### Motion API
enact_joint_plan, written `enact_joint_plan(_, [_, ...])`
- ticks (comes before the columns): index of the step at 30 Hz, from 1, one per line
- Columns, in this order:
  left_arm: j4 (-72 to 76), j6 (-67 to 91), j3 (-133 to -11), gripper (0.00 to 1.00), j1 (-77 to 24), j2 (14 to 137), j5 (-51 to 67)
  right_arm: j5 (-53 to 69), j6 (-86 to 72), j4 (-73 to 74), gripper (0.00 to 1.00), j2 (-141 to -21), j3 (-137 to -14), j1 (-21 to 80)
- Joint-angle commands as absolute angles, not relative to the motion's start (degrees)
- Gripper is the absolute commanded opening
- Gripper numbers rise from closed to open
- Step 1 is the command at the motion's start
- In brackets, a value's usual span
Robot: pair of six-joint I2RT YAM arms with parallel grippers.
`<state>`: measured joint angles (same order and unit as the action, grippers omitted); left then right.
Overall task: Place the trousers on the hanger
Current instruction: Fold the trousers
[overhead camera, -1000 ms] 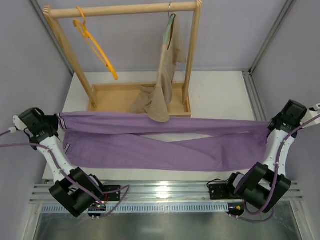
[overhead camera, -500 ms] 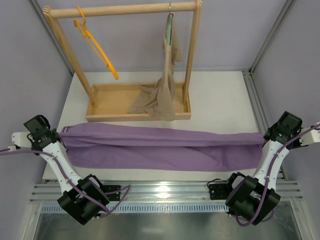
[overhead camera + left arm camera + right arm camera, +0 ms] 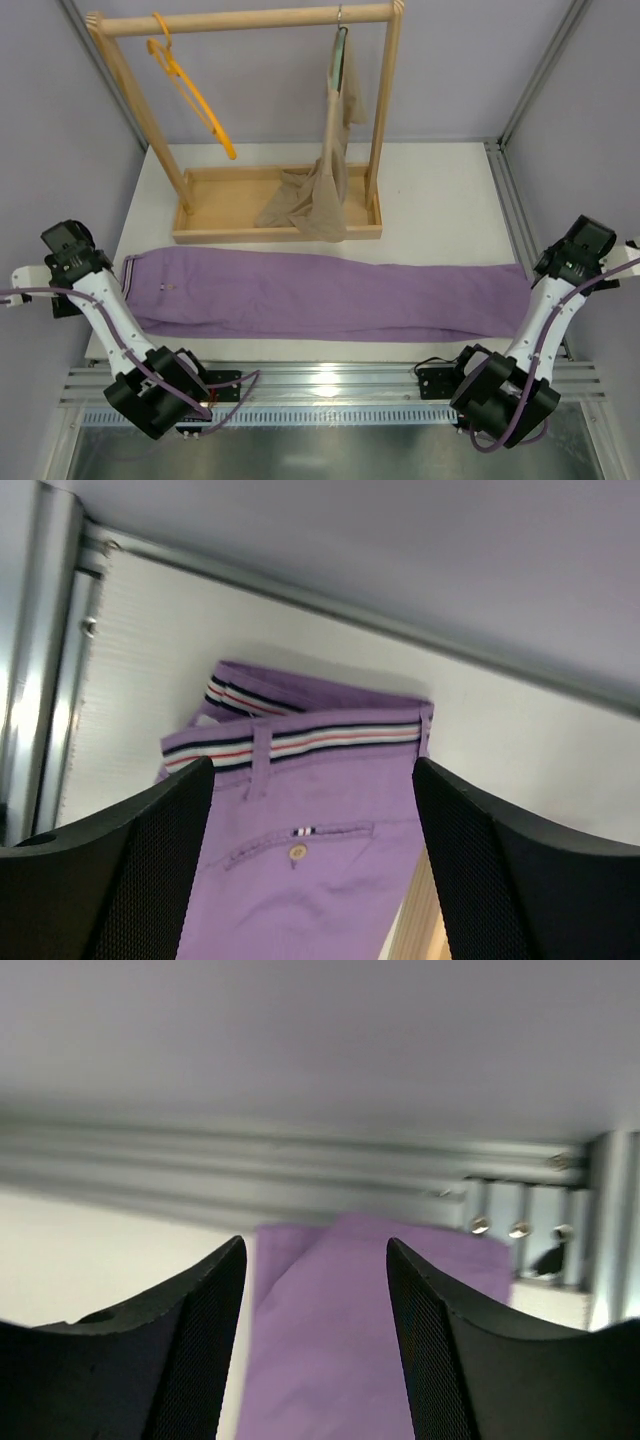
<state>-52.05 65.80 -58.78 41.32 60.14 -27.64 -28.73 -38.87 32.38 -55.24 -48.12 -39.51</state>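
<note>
**Trousers flat on surface, hanger bare on rack, both grippers spread**

Trousers (image 3: pixel 320 295): lying flat along the near part of the surface (image 3: pixel 440 190), folded lengthwise and running left to right. The striped waistband (image 3: pixel 300 742) is at the left end and the leg ends are at the right. They lie just in front of the rack (image 3: pixel 250 20) and do not touch it.

Hanger (image 3: pixel 190 90): hooked on the left end of the rack's top rail, hanging tilted, with nothing on it. It is well apart from the trousers.

Left gripper (image 3: pixel 312 810): fingers spread wide with nothing between them. It is held above the waistband end, off the left edge of the surface. The wrist view shows the waistband, a belt loop and a buttoned back pocket lying below the gap.

Right gripper (image 3: pixel 315 1290): fingers spread and empty. It is held above the leg ends near the right edge of the surface, by the metal frame.

Other items: a beige garment (image 3: pixel 325 190) hangs from a grey-green hanger (image 3: pixel 340 60) at the right end of the rail. Its lower part is bunched in the rack's base tray (image 3: pixel 220 185).
</note>
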Motion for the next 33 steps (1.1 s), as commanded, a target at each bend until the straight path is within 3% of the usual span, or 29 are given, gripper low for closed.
enact_joint_plan(1, [-48.3, 60.6, -58.8, 0.78, 41.1, 62.7, -12.8, -3.9, -37.8, 33.3, 0.61, -58.9, -53.7, -39.5])
enact_joint_plan(4, [-47.5, 57.1, -56.7, 0.73, 40.9, 63.3, -7.9, 8.9, -35.3, 34.8, 0.53, -62.1, -54.2, -34.5])
enact_joint_plan(9, [-51.0, 56.5, -52.7, 0.72, 40.4, 60.3, -16.4, 9.3, -28.8, 36.2, 0.53, -64.6, -54.8, -10.4])
enact_joint_plan(11, [-51.3, 57.0, -51.4, 0.73, 40.5, 58.5, -18.6, 8.4, -27.2, 35.8, 0.53, -64.5, -53.3, -6.6])
enact_joint_plan(17, [-51.9, 57.1, -46.6, 0.77, 40.4, 56.4, -18.4, 14.3, -27.6, 29.8, 0.53, -60.6, -45.9, -3.6])
enact_joint_plan(22, [-51.3, 57.1, -44.2, 0.92, 40.5, 55.7, -19.5, 19.8, -27.6, 27.2, 0.53, -58.3, -43.8, -3.0])
enact_joint_plan(26, [-47.6, 56.5, -41.5, 0.92, 40.5, 56.6, -20.7, 20.9, -25.1, 28.3, 0.53, -58.0, -44.4, -2.1])
enact_joint_plan(31, [-40.7, 54.0, -39.6, 0.8, 40.5, 58.4, -18.7, 20.3, -22.5, 30.3, 0.54, -56.9, -45.5, -2.0])
enact_joint_plan(32, [-38.7, 53.3, -39.7, 0.61, 40.5, 58.5, -17.2, 20.4, -22.3, 31.0, 0.54, -56.5, -45.9, -2.0])
enact_joint_plan(33, [-37.5, 52.3, -40.6, 0.5, 40.5, 58.4, -15.9, 20.6, -22.2, 31.1, 0.54, -56.3, -46.0, -2.0])
